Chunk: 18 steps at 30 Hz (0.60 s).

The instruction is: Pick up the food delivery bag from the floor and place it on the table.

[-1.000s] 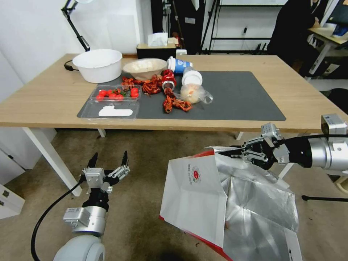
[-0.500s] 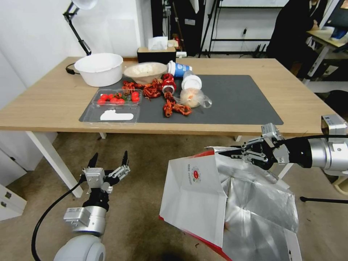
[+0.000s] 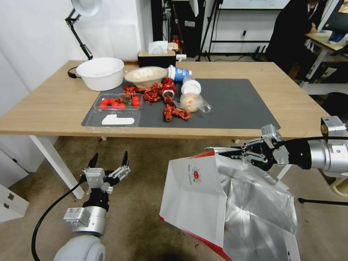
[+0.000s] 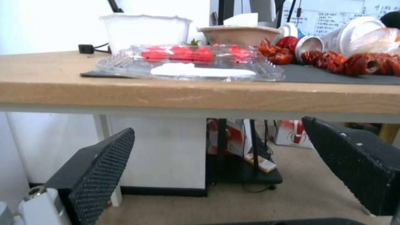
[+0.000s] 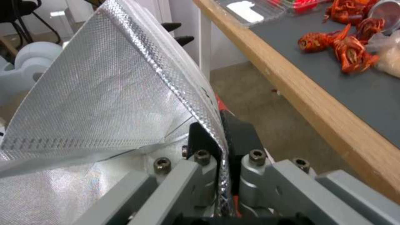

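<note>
Clamped on the top edge of the food delivery bag [image 3: 203, 197], the right claw [image 3: 232, 153] reaches in from the right, just below the front edge of the surface [image 3: 54, 105]; the right wrist view shows its two dark fingers [image 5: 239, 134] pinching the silver foil rim of the bag [image 5: 104, 93] between them. The bag hangs open below that grip, its white front panel with the small round red logo facing the head camera, the crumpled foil lining spread out to the right, and a red edge along the bottom. Whether its lower end touches the floor [image 3: 145, 217] cannot be told. The left claw [image 3: 108, 161] is released, its two black fingertips spread apart and pointing level forward, just below the height of the surface, to the left of the bag and well apart from it; from its wrist camera the textured pads [image 4: 100, 165] frame the underside of the surface [image 4: 200, 93]. On the surface lies a dark grey mat [image 3: 235, 105] with a clear plastic tray of tomatoes [image 3: 117, 101], scattered red crayfish [image 3: 170, 108], a beige bowl [image 3: 145, 75], a tipped blue-and-white cup [image 3: 177, 72] and a small clear bag of food [image 3: 194, 102]. A white tub [image 3: 100, 73] stands on the bare wood beside the mat.
</note>
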Motion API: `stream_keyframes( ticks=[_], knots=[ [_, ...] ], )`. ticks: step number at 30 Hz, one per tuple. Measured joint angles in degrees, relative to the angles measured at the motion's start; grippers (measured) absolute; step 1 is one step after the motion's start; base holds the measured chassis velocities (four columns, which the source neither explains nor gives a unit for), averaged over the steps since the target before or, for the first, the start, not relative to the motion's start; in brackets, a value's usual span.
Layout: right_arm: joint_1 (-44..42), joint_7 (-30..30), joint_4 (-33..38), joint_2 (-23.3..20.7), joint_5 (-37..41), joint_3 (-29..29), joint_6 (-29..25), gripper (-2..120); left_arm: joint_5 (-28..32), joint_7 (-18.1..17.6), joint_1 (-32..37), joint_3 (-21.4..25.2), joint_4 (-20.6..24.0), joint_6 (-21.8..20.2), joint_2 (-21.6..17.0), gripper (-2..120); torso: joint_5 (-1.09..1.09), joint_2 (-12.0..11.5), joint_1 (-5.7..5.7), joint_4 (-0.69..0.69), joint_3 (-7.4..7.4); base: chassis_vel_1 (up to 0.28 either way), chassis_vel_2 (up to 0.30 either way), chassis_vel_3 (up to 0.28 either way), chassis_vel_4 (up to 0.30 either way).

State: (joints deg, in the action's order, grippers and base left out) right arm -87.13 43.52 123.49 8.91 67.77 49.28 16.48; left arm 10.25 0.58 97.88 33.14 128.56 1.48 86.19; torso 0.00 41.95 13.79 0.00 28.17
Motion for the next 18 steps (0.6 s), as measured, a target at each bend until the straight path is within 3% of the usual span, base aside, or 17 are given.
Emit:
stream_keyframes(
  ticks=[18],
  knots=[
    [-0.1, 0.0, 0.0, -0.2, -0.1, 0.0, 0.0, 0, 0.0, 0.0, 0.1, 0.1, 0.0, 0.0, 0.0, 100, 0.0, 4.3, 1.79, 0.0, 2.54, 0.0, 0.0, 0.0, 0.0]
  ],
)
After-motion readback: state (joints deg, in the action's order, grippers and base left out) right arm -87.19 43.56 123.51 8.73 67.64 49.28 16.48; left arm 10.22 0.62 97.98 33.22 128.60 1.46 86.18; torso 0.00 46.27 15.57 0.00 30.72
